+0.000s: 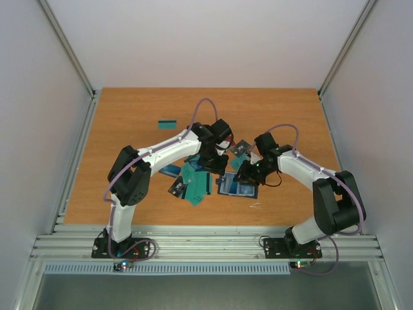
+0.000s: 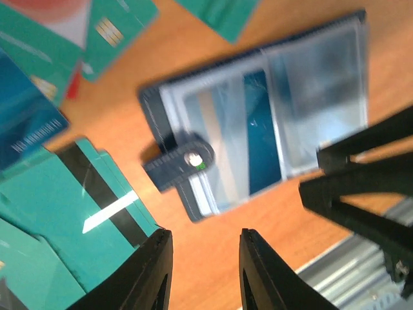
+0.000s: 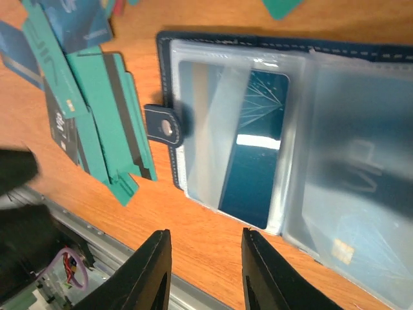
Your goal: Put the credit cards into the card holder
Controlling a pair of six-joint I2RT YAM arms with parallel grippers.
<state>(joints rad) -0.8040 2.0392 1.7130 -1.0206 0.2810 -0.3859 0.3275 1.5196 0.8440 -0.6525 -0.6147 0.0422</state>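
Note:
The card holder [image 1: 237,186] lies open on the table, its clear sleeves up; it also shows in the left wrist view [image 2: 277,103] and the right wrist view [image 3: 271,123]. A blue card [image 3: 255,152] sits in its left sleeve, and its clasp tab [image 3: 161,123] sticks out. Teal credit cards [image 1: 195,181] lie heaped just left of it, also in the wrist views [image 2: 58,219] [image 3: 106,110]. My left gripper [image 1: 213,168] [image 2: 203,258] is open and empty, over bare wood beside the tab. My right gripper [image 1: 248,174] [image 3: 203,258] is open and empty, over the holder.
One teal card with a dark stripe [image 1: 168,123] lies alone at the back left. A dark card [image 1: 242,147] lies between the two wrists. Blue [image 1: 169,170] and dark [image 1: 177,187] cards edge the heap. The metal rail [image 1: 206,242] runs along the near edge.

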